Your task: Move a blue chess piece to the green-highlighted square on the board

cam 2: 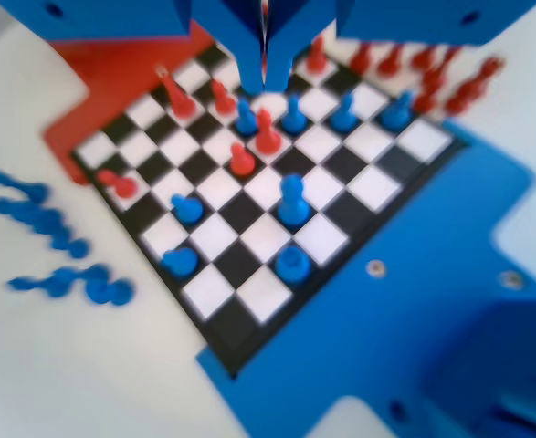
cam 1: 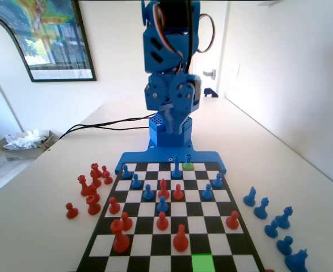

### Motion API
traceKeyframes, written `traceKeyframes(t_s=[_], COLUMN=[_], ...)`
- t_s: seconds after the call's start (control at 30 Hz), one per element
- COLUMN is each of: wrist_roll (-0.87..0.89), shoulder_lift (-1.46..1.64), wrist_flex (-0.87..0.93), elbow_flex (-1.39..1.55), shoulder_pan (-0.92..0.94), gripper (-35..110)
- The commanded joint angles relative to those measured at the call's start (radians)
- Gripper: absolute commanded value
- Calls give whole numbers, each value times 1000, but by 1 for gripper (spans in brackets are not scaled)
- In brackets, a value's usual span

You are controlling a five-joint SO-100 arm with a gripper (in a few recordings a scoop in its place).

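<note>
The blue piece [cam 1: 188, 161] [cam 2: 290, 265] stands upright on the pale yellow-green square [cam 1: 188, 166], in the board's [cam 1: 90, 249] [cam 2: 229, 347] row nearest my base. Just beside it, to the left in the fixed view, is the spired piece [cam 1: 177, 166] [cam 2: 292, 199], one row further in. The green square [cam 1: 200, 263] lies at the opposite end of the board, in the row closest to the fixed camera and well apart from the blue piece, with red and blue men scattered over the squares between.

My gripper [cam 1: 171, 116] [cam 2: 266, 73] hangs high above my own end of the board, touching no piece. In the wrist view my jaws sit pressed together with nothing between them.

Off the board in the fixed view, captured reds [cam 1: 92, 184] cluster at the left and captured blues [cam 1: 274, 221] at the right.
</note>
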Motion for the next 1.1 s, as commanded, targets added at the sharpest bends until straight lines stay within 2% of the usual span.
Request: traceKeyframes(t_s=[0.0, 0.2, 0.5, 1.07], wrist_roll=[54, 163, 126, 100], shoulder_lift=[81, 123, 140, 3], wrist_flex=[-11, -52, -80, -261], elbow_flex=[37, 126, 195, 299], shoulder_pan=[-40, -141, -187, -149], gripper=[2, 2, 16, 15])
